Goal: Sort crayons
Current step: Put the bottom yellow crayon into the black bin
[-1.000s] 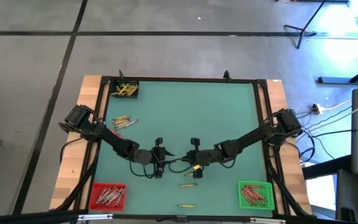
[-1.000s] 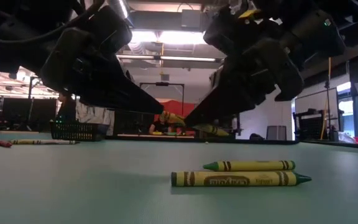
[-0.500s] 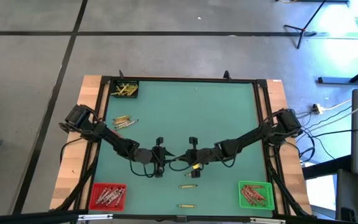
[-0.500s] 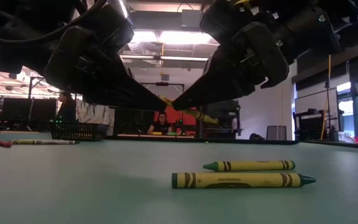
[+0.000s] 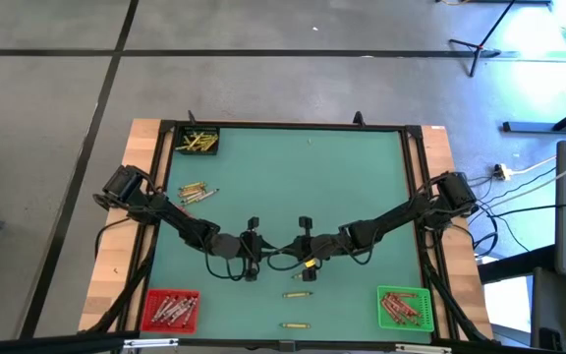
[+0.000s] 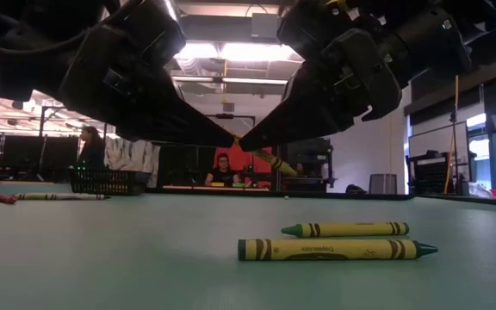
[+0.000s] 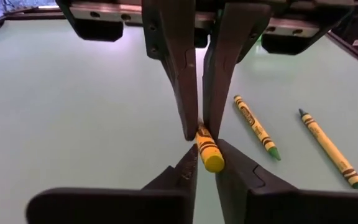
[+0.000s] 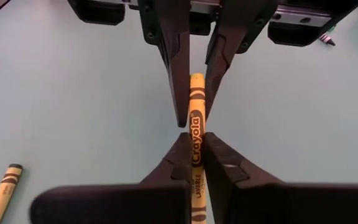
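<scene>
A yellow crayon [image 8: 195, 134] hangs over the table's middle between my two grippers, which meet tip to tip. My right gripper [image 5: 291, 253] is shut on it, and my left gripper [image 5: 269, 253] is shut on its free end. In the low view the crayon [image 6: 269, 160] slants down from the meeting tips and runs behind my right gripper [image 6: 246, 140]; my left gripper [image 6: 227, 138] comes in from the table's left. Two green-tipped crayons [image 6: 334, 249] [image 6: 347, 229] lie flat on the mat just nearer. My left gripper pinches the crayon's flat free end [image 7: 211, 158] between its two fingers. It comes from the table's left, slanting slightly down, its fingers in line with the crayon. My right gripper pinches the crayon's labelled middle [image 8: 195, 149] between its two fingers, which run along the crayon. It comes from the table's right, slanting down. The crayon is lifted clear of the mat.
A black bin [image 5: 197, 143] with yellow crayons stands at the far left, a red bin [image 5: 170, 309] at the near left and a green bin [image 5: 404, 306] at the near right. Loose crayons [image 5: 197, 192] lie on the left. Other crayons [image 5: 298, 293] [image 5: 296, 324] lie near the front edge.
The tips of my two grippers were a little apart and now meet. The crayon's free end has come up between my left fingers, which have shut on it. Both arms have otherwise stayed where they were, and the crayon stays clear of the mat.
</scene>
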`<move>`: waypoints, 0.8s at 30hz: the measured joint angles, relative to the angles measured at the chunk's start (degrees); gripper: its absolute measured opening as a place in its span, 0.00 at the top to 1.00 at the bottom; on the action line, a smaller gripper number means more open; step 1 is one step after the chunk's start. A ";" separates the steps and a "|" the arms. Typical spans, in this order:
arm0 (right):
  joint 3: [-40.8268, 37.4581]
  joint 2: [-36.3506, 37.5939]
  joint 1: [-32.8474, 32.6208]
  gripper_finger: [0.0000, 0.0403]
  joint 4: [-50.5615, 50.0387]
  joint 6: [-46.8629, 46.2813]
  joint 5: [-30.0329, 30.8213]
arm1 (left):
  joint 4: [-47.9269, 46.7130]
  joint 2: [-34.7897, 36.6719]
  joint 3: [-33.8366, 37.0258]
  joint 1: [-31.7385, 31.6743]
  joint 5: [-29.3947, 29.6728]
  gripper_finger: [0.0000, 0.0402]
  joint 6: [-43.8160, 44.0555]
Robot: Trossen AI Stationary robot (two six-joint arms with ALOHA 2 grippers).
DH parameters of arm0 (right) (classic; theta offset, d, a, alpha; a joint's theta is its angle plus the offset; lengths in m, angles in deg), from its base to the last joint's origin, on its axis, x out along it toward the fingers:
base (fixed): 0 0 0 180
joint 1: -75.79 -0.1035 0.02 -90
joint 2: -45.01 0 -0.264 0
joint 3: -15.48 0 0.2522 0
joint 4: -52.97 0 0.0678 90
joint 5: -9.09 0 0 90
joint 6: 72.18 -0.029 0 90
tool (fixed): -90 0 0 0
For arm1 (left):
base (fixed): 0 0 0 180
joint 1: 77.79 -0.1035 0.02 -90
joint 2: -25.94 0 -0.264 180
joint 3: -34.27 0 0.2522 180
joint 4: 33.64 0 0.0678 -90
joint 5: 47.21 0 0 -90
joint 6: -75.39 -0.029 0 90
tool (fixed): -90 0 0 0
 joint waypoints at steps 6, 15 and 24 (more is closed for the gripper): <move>0.02 -0.04 0.00 0.98 -0.11 0.07 -0.13 | 0.72 0.00 0.00 -0.02 0.02 0.84 0.08; 0.02 -0.07 -0.04 0.99 -0.03 0.04 -0.12 | 0.26 0.00 0.00 -0.02 0.02 0.79 0.17; 0.02 -0.11 -0.04 0.95 0.00 -1.38 -0.53 | 0.13 0.00 0.00 -0.02 0.10 0.98 -0.51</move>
